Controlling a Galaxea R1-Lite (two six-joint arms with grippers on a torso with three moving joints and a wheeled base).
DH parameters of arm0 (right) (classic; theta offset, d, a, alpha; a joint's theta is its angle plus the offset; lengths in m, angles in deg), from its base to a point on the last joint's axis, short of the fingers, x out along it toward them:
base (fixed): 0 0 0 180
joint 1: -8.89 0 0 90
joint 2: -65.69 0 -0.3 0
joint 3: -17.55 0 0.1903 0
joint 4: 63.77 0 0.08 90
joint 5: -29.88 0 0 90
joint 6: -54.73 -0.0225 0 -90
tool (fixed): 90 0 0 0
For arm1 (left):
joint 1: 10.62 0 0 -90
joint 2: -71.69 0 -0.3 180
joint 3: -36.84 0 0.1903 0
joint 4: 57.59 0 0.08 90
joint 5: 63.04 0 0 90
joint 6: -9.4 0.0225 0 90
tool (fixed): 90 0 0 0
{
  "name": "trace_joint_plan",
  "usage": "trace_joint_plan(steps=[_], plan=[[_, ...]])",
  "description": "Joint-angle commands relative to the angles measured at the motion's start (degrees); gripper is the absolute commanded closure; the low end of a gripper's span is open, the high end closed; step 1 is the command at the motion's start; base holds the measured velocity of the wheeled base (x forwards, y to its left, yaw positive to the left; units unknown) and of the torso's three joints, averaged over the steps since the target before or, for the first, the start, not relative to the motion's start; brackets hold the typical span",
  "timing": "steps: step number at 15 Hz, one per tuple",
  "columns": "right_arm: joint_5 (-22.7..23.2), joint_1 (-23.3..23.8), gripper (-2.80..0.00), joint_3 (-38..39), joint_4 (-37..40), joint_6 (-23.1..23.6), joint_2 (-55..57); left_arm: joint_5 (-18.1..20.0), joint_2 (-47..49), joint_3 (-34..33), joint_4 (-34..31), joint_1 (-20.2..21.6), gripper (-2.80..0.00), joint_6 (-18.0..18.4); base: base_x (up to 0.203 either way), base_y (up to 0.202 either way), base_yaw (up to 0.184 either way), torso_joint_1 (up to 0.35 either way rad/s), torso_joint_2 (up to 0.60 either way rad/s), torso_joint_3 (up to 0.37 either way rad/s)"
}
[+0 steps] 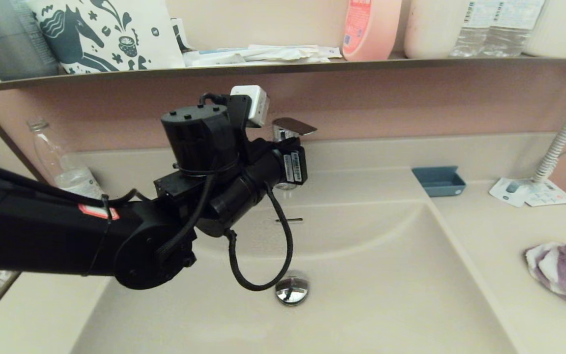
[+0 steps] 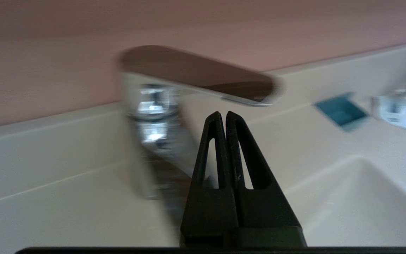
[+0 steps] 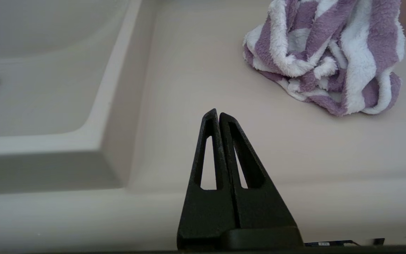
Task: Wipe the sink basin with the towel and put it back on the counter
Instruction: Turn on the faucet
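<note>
While towel (image 1: 565, 273) lies bunched on bench (image 1: 504, 236) at three o'clock of sink basin (image 1: 361, 285), untouched by closed, empty left gripper (image 2: 223, 114) and right gripper (image 3: 216, 113): wiping judged unstarted.

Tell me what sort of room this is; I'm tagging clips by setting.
Most likely a home bathroom vanity. A moulded cream sink basin with a chrome faucet sits in the counter, a striped towel lies beside it, and a shelf above holds a pink bottle.
</note>
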Motion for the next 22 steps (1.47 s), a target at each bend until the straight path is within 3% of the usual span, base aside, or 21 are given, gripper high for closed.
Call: trace_joint_plan(steps=[1, 6, 15, 22], plan=[[0.0, 0.0, 0.00, 0.0, 0.0, 0.0, 0.0, 0.0, 0.2, 1.1, 0.4, -2.1, 0.00, -0.2, 0.000, 0.000, 0.000, 0.000, 0.00, 0.000], [0.0, 0.0, 0.00, 0.0, 0.0, 0.0, 0.0, 0.0, 2.0, 2.8, 0.4, -5.5, 0.00, -2.5, 0.000, 0.000, 0.000, 0.000, 0.00, 0.000], [0.0, 0.0, 0.00, 0.0, 0.0, 0.0, 0.0, 0.1, 7.8, 8.3, 1.1, -4.4, 0.00, -2.1, 0.000, 0.000, 0.000, 0.000, 0.00, 0.000], [0.0, 0.0, 0.00, 0.0, 0.0, 0.0, 0.0, -0.3, 6.5, 8.1, 1.0, -4.1, 0.00, -0.6, 0.000, 0.000, 0.000, 0.000, 0.00, 0.000]])
